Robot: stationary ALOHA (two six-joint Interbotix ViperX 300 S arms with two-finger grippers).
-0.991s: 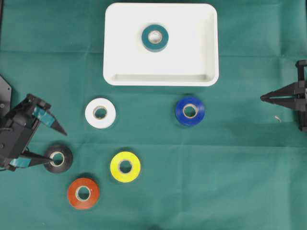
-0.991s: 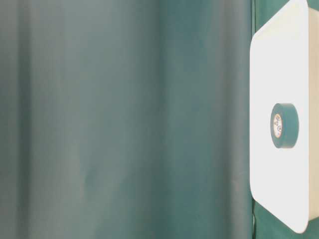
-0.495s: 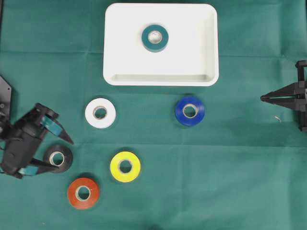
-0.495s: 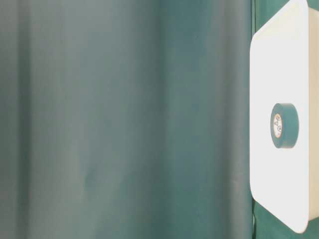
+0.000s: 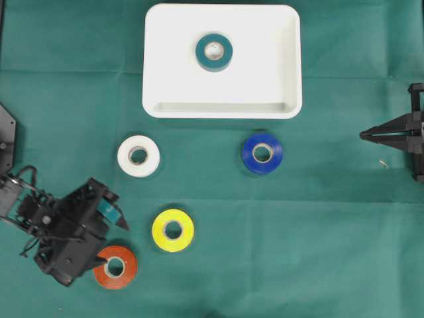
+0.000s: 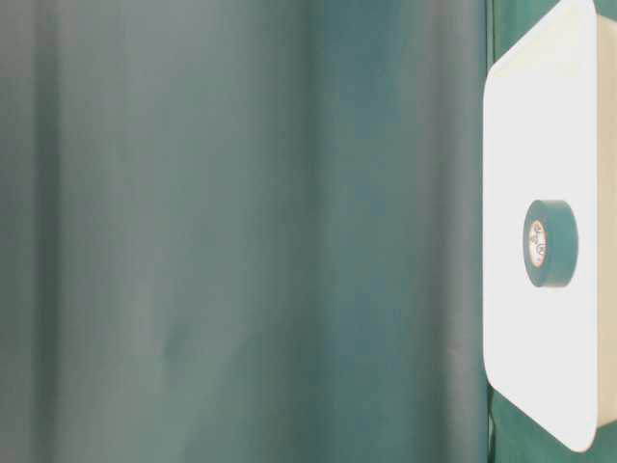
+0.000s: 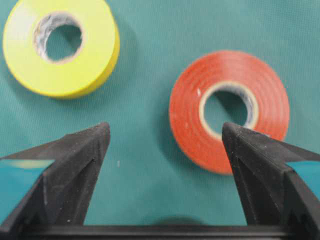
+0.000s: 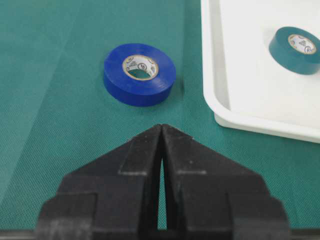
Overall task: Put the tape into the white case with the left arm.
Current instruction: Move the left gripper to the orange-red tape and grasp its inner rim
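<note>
The left gripper (image 7: 165,135) hangs with its two teal-banded fingers (image 7: 80,150) spread wide and nothing between them but green cloth (image 5: 318,232). In the left wrist view the red tape (image 7: 229,111) lies flat just beyond the fingertips, toward 1 o'clock from the gap; the finger on the right of that view has its tip over the roll's near rim, while the other finger stands well clear of it. Whether that tip touches the roll cannot be told. The yellow tape (image 7: 60,45) lies at 11 o'clock from the gap, apart from both fingers.

From overhead, the left arm (image 5: 66,232) sits at 8 o'clock on the cloth, its black body covering the left edge of the red roll. The yellow roll is just to the right, the white tape (image 5: 138,156) above it, the blue tape (image 5: 262,153) near the middle. The white case (image 5: 278,59) lies at 12 o'clock, well apart from the left gripper, with a teal tape (image 5: 214,52) flat inside it.

The right gripper (image 8: 161,150) rests at 3 o'clock, fingers pressed together on nothing.
</note>
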